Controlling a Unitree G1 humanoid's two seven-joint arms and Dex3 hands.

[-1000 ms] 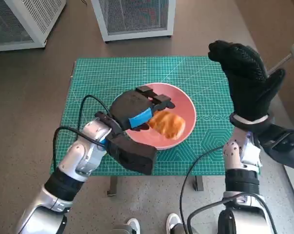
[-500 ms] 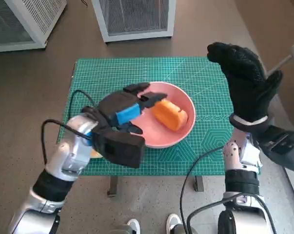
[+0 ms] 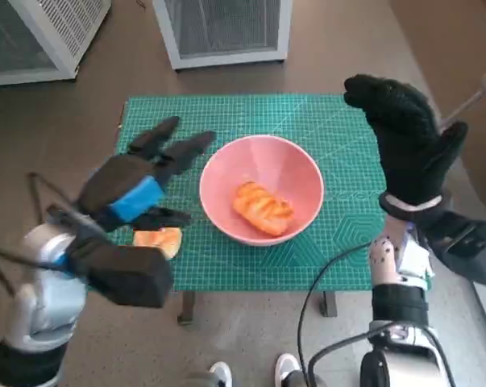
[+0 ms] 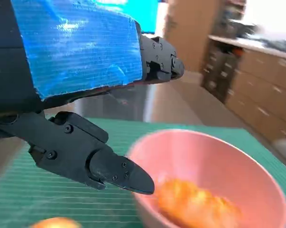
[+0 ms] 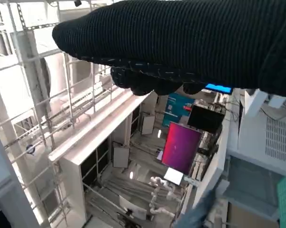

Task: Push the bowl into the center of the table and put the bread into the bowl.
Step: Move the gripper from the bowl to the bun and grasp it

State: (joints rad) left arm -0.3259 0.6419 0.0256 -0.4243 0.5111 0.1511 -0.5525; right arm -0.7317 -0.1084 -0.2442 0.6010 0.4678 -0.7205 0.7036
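Observation:
A pink bowl (image 3: 287,172) stands near the middle of the green mat (image 3: 226,121), and an orange bread roll (image 3: 261,206) lies inside it. The left wrist view shows the same bowl (image 4: 218,161) with the bread (image 4: 195,209) blurred in it. My left hand (image 3: 138,177) hovers left of the bowl, fingers spread, holding nothing. A second orange piece (image 3: 158,239) lies on the mat below that hand. My right hand (image 3: 404,137) is raised over the table's right edge, fingers apart and empty; its glove (image 5: 190,42) covers the top of the right wrist view.
Two white mesh cabinets (image 3: 222,28) (image 3: 33,36) stand on the floor behind the table. Black cables (image 3: 331,298) hang along both forearms. A person's white shoes (image 3: 287,367) show past the table's near edge. The right wrist view looks upward at a lab hall.
My left hand has let go of the bread and drawn back to the left, clear of the bowl. The bread now lies in the bowl. The right hand has stayed put.

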